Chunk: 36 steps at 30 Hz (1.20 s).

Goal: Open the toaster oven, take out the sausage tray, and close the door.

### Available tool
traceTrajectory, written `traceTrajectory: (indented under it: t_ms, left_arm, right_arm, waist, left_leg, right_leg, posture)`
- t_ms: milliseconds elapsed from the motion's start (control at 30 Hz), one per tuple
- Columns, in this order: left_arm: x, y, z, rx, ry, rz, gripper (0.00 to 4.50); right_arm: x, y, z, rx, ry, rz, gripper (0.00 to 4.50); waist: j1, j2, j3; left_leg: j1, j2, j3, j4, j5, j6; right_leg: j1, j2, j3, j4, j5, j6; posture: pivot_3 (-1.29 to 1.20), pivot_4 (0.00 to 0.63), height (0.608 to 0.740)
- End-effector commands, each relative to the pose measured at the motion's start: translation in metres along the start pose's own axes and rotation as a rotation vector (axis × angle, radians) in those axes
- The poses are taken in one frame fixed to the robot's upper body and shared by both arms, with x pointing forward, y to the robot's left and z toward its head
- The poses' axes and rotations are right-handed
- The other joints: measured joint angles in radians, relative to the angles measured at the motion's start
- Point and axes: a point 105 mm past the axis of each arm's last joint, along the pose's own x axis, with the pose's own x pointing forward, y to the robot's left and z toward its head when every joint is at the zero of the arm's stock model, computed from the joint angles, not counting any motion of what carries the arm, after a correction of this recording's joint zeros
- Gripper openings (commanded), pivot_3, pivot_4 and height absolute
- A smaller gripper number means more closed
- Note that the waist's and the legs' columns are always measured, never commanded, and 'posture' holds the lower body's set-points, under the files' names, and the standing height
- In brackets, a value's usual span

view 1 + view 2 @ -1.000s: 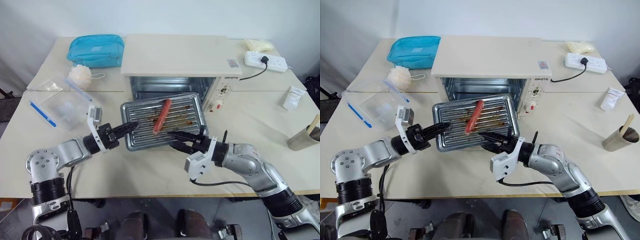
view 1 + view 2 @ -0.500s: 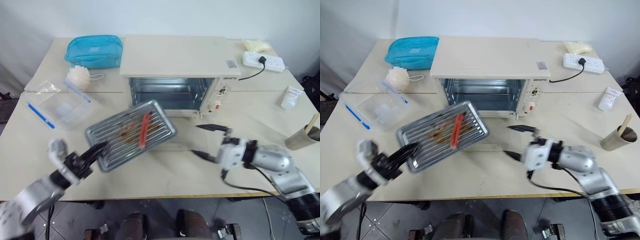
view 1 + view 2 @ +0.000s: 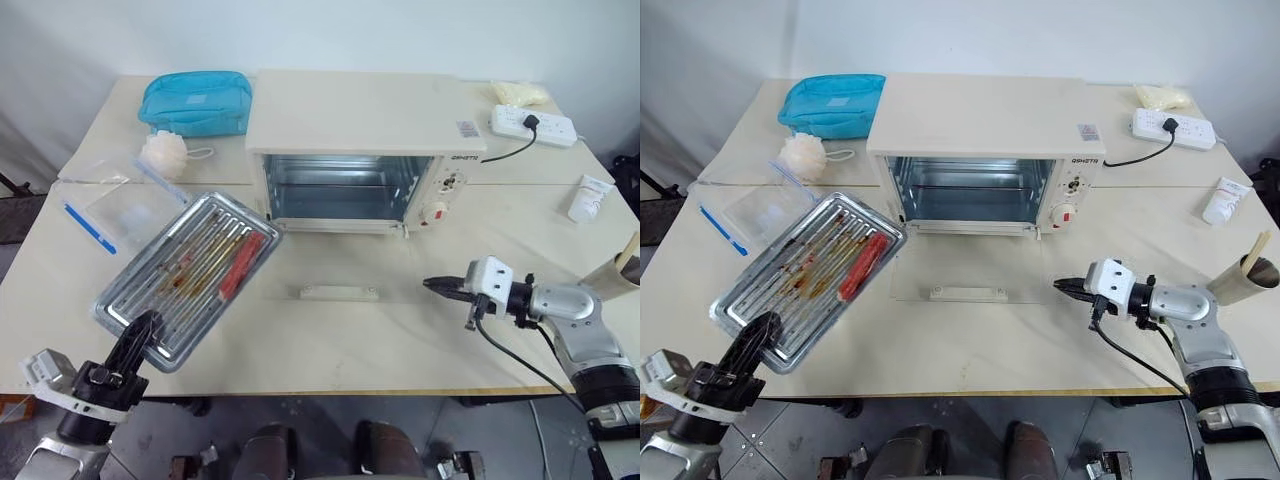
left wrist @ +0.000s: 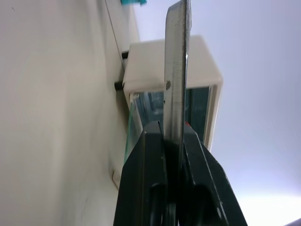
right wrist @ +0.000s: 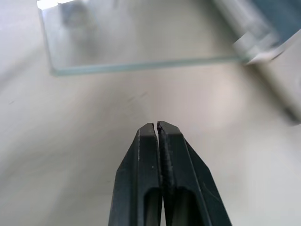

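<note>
The cream-white toaster oven [image 3: 360, 115] stands mid-table, its cavity bare. Its glass door [image 3: 335, 280] lies flat on the table in front, bar handle [image 3: 336, 293] toward me. The silver sausage tray [image 3: 185, 275], greasy and carrying a red sausage [image 3: 240, 265], is held out at the front left of the table. My left gripper [image 3: 140, 330] is shut on the tray's near corner; the left wrist view shows the tray's rim [image 4: 178, 70] edge-on, clamped between the fingers [image 4: 146, 179]. My right gripper [image 3: 436, 286] is shut on nothing, low over the table right of the door, its fingertips [image 5: 151, 136] pressed together.
A clear blue-edged plastic box [image 3: 120, 212], a white pouf [image 3: 160, 153] and a turquoise pouch [image 3: 195, 100] lie at the back left. A power strip [image 3: 535, 124] with its cable, a small white packet [image 3: 585, 198] and a cup [image 3: 625, 265] sit at the right.
The left gripper swung the tray away from the oven, out to the front left and lower. The right gripper let go of the tray, moved right and shut empty.
</note>
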Motion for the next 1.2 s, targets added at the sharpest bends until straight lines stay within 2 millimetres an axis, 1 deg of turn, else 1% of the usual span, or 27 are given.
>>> traceTrajectory:
  t_ms: [33,200,267,400,433,500,533,633,733,800,867,967,1000,1067,1100,1167,1200]
  left_arm:
    - [-0.005,-0.011,0.007,0.007,-0.082,-0.041,0.0]
    - [-0.003,-0.007,0.014,-0.011,-0.169,-0.014,0.0]
    - [-0.003,-0.008,0.018,-0.015,-0.207,-0.016,0.0]
    - [-0.004,-0.008,0.025,-0.013,-0.258,-0.01,0.0]
    - [-0.004,-0.006,0.026,-0.016,-0.269,0.005,0.0]
    - [-0.005,-0.007,0.026,-0.006,-0.257,0.008,0.0]
    - [-0.004,-0.007,0.027,-0.005,-0.259,0.012,0.0]
    - [-0.002,-0.009,0.025,0.003,-0.237,0.011,0.0]
    - [0.0,-0.013,0.015,0.019,-0.167,-0.004,0.0]
    - [-0.001,-0.013,0.008,0.019,-0.118,0.0,0.0]
    - [-0.002,-0.011,0.006,0.019,-0.095,0.009,0.0]
    - [-0.004,-0.007,-0.001,0.015,-0.026,0.024,0.0]
    - [-0.005,-0.006,-0.009,0.012,0.032,0.035,0.0]
    - [-0.008,-0.004,-0.017,0.007,0.1,0.046,0.0]
    - [-0.008,-0.003,-0.023,-0.004,0.147,0.047,0.0]
    - [-0.004,-0.001,-0.029,-0.018,0.201,0.038,0.0]
    - [-0.003,-0.001,-0.03,-0.021,0.219,0.031,0.0]
  right_arm:
    - [0.008,0.003,0.0,0.084,-0.035,0.052,0.04]
    - [0.019,0.0,0.02,0.128,-0.174,0.079,0.04]
    - [0.02,-0.001,0.029,0.158,-0.234,0.086,0.04]
    - [0.02,-0.001,0.035,0.218,-0.289,0.094,0.04]
    - [0.019,-0.003,0.04,0.261,-0.322,0.092,0.04]
    - [0.015,-0.011,0.058,0.325,-0.414,0.076,0.04]
    - [0.01,-0.018,0.07,0.339,-0.467,0.052,0.04]
    - [-0.001,-0.032,0.097,0.379,-0.581,0.006,0.04]
    - [-0.011,-0.043,0.121,0.412,-0.676,-0.027,0.04]
    - [-0.02,-0.054,0.141,0.42,-0.748,-0.057,0.04]
    - [-0.024,-0.057,0.152,0.427,-0.775,-0.065,0.04]
    - [-0.024,-0.047,0.151,0.403,-0.704,-0.04,0.04]
    - [-0.026,-0.044,0.148,0.411,-0.681,-0.049,0.04]
    - [-0.028,-0.041,0.145,0.427,-0.661,-0.064,0.04]
    - [-0.031,-0.029,0.137,0.372,-0.598,-0.044,0.2]
    - [-0.034,-0.008,0.125,0.281,-0.498,0.0,0.59]
    - [-0.036,0.0,0.121,0.249,-0.464,0.016,0.88]
  waist:
    - [0.0,0.0,0.0]
    - [-0.002,0.0,0.0]
    - [0.0,0.0,0.0]
    - [0.003,0.0,0.0]
    - [0.003,0.0,0.0]
    - [0.003,0.0,0.0]
    - [0.003,0.0,0.0]
    - [0.003,0.001,0.001]
    - [0.003,0.001,0.001]
    - [0.002,0.002,0.001]
    - [0.002,0.002,0.001]
    - [0.005,0.002,0.001]
    - [0.007,0.002,0.001]
    - [0.006,0.002,0.001]
    - [0.006,0.003,0.002]
    - [0.01,0.004,0.002]
    - [0.014,0.004,0.002]
  left_leg:
    - [0.0,0.0,0.0,0.0,0.0,0.0]
    - [0.0,0.003,0.0,0.0,-0.001,-0.001]
    - [0.0,0.002,0.0,0.0,-0.001,-0.001]
    - [-0.001,0.001,0.0,0.0,-0.001,-0.001]
    - [-0.001,0.001,0.0,0.0,-0.001,0.0]
    - [-0.001,0.001,0.0,0.0,-0.001,0.0]
    - [-0.001,0.002,0.0,0.0,-0.001,0.0]
    - [-0.002,0.002,-0.001,0.0,-0.002,-0.001]
    - [-0.002,0.003,0.0,0.0,-0.002,-0.002]
    - [-0.002,0.003,-0.001,0.0,-0.003,-0.002]
    - [-0.003,0.003,0.0,-0.001,-0.004,-0.002]
    - [-0.003,0.004,-0.001,-0.002,-0.004,-0.003]
    - [-0.004,0.004,-0.002,-0.002,-0.005,-0.003]
    - [-0.004,0.003,-0.002,-0.002,-0.005,-0.003]
    - [-0.005,0.003,-0.002,-0.002,-0.006,-0.002]
    - [-0.005,0.002,-0.003,-0.002,-0.006,-0.002]
    - [-0.006,0.001,-0.003,-0.002,-0.006,-0.001]
  right_leg:
    - [0.0,0.0,0.0,0.0,0.0,0.0]
    - [0.0,0.0,0.0,0.0,-0.001,-0.002]
    - [0.0,0.0,0.0,0.0,-0.001,-0.002]
    - [0.0,0.0,0.0,0.0,-0.001,-0.001]
    - [0.0,0.0,0.0,0.0,-0.001,-0.001]
    - [0.0,0.0,0.0,0.0,-0.001,-0.001]
    - [-0.001,0.0,0.0,0.0,-0.001,-0.001]
    - [-0.002,-0.001,0.0,0.0,-0.001,-0.001]
    - [-0.002,-0.001,0.0,0.0,-0.001,-0.001]
    - [-0.003,-0.001,0.0,0.0,-0.001,-0.001]
    - [-0.004,-0.001,0.001,0.0,-0.001,-0.001]
    - [-0.004,0.0,0.0,0.0,-0.001,-0.002]
    - [-0.005,-0.001,0.0,0.0,-0.002,-0.003]
    - [-0.005,0.0,0.0,0.001,-0.002,-0.003]
    - [-0.005,0.0,0.0,0.001,-0.002,-0.003]
    - [-0.005,-0.001,0.001,0.0,-0.002,-0.003]
    - [-0.004,-0.001,0.0,0.0,-0.002,-0.003]
  posture:
    - [0.0,0.15,0.74]
    - [0.0,0.15,0.74]
    - [0.0,0.15,0.74]
    - [0.0,0.15,0.74]
    - [0.0,0.15,0.74]
    - [0.0,0.15,0.74]
    - [0.0,0.15,0.74]
    - [0.0,0.15,0.74]
    - [0.0,0.15,0.74]
    - [0.0,0.15,0.74]
    - [0.0,0.15,0.74]
    - [0.0,0.15,0.74]
    - [0.0,0.15,0.74]
    - [0.0,0.15,0.74]
    - [0.0,0.15,0.74]
    - [0.0,0.15,0.74]
    - [0.0,0.15,0.74]
